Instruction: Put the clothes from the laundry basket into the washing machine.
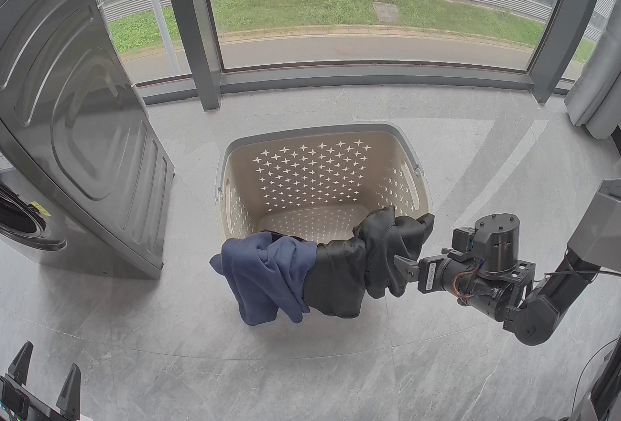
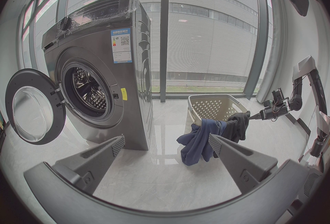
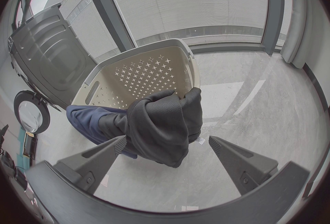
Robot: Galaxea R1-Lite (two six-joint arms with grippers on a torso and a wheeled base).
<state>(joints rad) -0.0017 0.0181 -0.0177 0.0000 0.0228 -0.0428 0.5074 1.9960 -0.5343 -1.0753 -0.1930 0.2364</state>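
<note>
A cream laundry basket [image 1: 310,131] stands on the floor; I see no clothes inside it. A blue garment [image 1: 265,277] and a black garment [image 1: 362,254] hang over its near rim, bunched together. My right gripper [image 1: 404,267] is level with that rim, right beside the black garment [image 3: 161,128], open, with the cloth just ahead of its fingertips. My left gripper [image 1: 44,370] is low at the near left, open and holding nothing. The grey washing machine [image 2: 103,63] stands to the left with its round door [image 2: 32,107] swung wide open and the drum [image 2: 87,92] showing.
The washing machine's side panel [image 1: 71,118] rises close to the basket's left. A glass wall [image 1: 362,2] with dark posts runs behind the basket. A curtain [image 1: 601,86] hangs at the far right. Bare tiled floor [image 1: 323,364] lies in front of the basket.
</note>
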